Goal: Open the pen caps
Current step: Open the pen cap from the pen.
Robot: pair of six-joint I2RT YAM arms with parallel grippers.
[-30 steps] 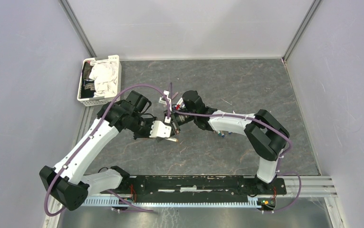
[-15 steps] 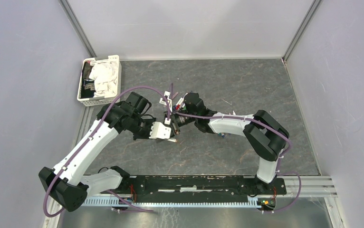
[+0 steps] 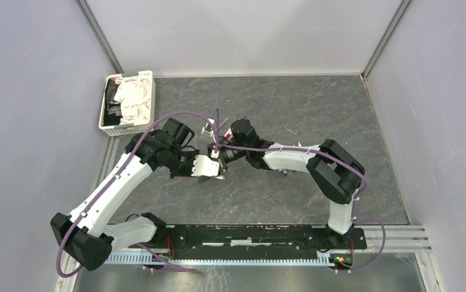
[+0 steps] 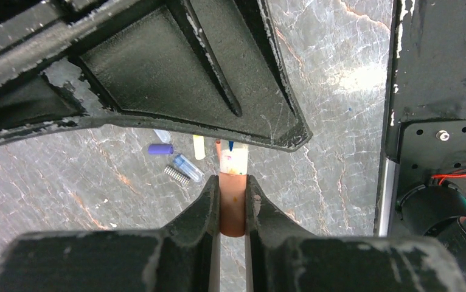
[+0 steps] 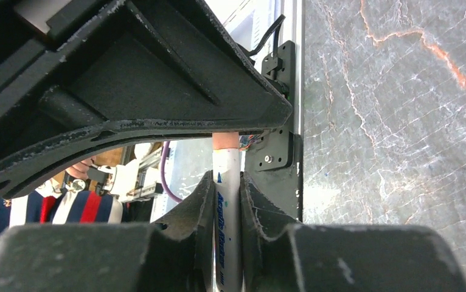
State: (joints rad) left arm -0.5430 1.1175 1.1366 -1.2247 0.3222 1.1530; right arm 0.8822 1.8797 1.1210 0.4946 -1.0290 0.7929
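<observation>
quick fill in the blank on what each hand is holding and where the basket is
1. The left hand is shut on an ___ cap.
2. The right hand is shut on the ___ barrel.
3. The basket stands at the table's far ___ corner.
Missing words: orange, white, left.
</observation>
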